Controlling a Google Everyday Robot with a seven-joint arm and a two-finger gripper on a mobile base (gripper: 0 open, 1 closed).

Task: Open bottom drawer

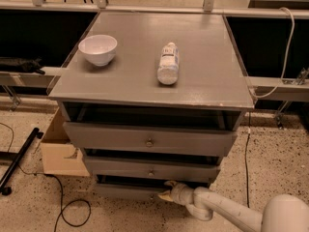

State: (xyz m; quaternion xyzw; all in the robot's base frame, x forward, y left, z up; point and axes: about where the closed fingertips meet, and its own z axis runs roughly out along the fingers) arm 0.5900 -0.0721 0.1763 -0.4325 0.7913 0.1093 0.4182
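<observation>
knob of bottom drawer (pixel 124 191) hidden behind gripper (pixel 166 190), arm (pixel 227 210) cut off lower right

The gripper (pixel 166 189), smooth pale plastic by its look, sits at the matt grey painted front of the bottom drawer (pixel 123 191), below a faintly sheened cabinet top (pixel 203 57) bearing a glossy white bowl (pixel 98 49) and a clear plastic bottle (pixel 168 63), beside a brown cardboard box (pixel 58 153) on rough speckled floor (pixel 270 153).
</observation>
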